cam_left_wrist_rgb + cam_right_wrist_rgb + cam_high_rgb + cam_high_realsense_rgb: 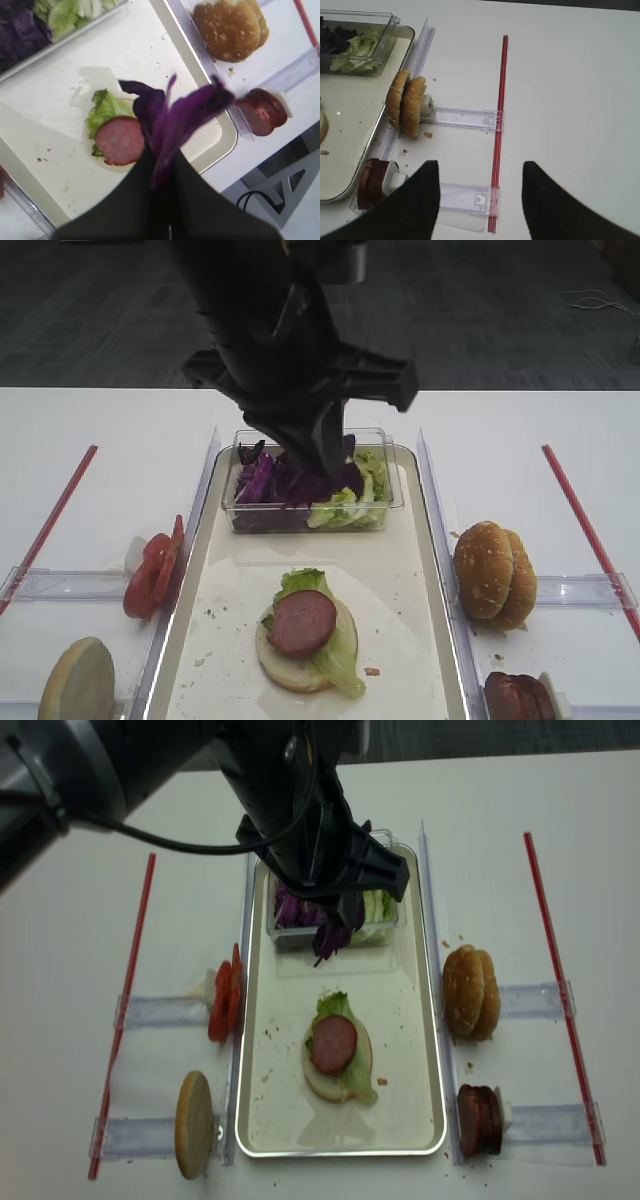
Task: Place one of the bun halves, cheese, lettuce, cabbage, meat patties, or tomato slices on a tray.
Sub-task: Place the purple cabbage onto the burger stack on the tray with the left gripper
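1. On the tray [262, 1120] a burger is part-built: a bun half [338, 1082] lies cut face up near the middle, with lettuce [330, 1004] on it and a meat patty [333, 1042] on top.
2. The left gripper [335, 925] hangs above the tray at about 12 o'clock from that stack, jaws pinched tight on a strip of purple cabbage [180, 120] — in the left wrist view the leaf curls out past the fingertips, with the patty and bun showing below it.
3. The rest of the cabbage sits with loose green leaves in the clear box [385, 515] at the far end of the tray.
4. So the pick looks done; what is left, I judge, is carrying the strip down toward 6 o'clock, over the patty, and letting go.
5. The right gripper [480, 195] waits over bare table off the tray's right edge, fingers partly open, holding nothing.
6. Unused parts wait outside the tray: tomato slices [224, 1005] at 9 o'clock of the stack, another bun half [194, 1122] at roughly 8 o'clock, two bun halves on edge [470, 992] at about 2 o'clock, and spare patties [477, 1118] at about 4 o'clock
7. Slip risk seems modest — the leaf is glossy and dangles
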Robot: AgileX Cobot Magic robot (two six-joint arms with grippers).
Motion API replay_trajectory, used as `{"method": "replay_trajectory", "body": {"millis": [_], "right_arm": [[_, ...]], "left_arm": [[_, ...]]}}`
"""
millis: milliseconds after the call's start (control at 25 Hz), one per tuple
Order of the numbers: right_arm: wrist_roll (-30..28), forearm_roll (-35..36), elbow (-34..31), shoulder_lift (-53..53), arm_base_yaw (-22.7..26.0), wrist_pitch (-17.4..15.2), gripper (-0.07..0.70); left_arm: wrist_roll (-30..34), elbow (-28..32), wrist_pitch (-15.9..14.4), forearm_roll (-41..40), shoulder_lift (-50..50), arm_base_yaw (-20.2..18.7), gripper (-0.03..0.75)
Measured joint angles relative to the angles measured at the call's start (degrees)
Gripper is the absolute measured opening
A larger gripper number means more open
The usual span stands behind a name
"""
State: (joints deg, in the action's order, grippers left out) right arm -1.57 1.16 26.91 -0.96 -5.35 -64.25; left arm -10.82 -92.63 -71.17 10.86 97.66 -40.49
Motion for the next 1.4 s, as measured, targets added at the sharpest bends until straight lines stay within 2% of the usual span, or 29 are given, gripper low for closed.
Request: {"method": "replay_trajectory", "body": {"millis": [400,880,1240,1400], "right_arm": [[-0.1,0.0,0.0,0.0,0.0,0.0,0.387],[0.3,0.0,0.0,0.0,0.0,0.0,0.387],[0.9,0.0,0.0,0.0,0.0,0.0,0.387],[0.9,0.0,0.0,0.0,0.0,0.0,0.387]], "left_arm": [[-2.5,6.8,0.2,-2.3,-0.2,-6.5,0.05],[-3.3,14.9,1.1,-4.6,-0.2,-7.8,0.048],[-2.7,17.4,9.9,-7.1,-0.2,-7.8,0.048],[-2.5,17.4,11.4,-7.1,-0.2,-7.8,0.048]]}}
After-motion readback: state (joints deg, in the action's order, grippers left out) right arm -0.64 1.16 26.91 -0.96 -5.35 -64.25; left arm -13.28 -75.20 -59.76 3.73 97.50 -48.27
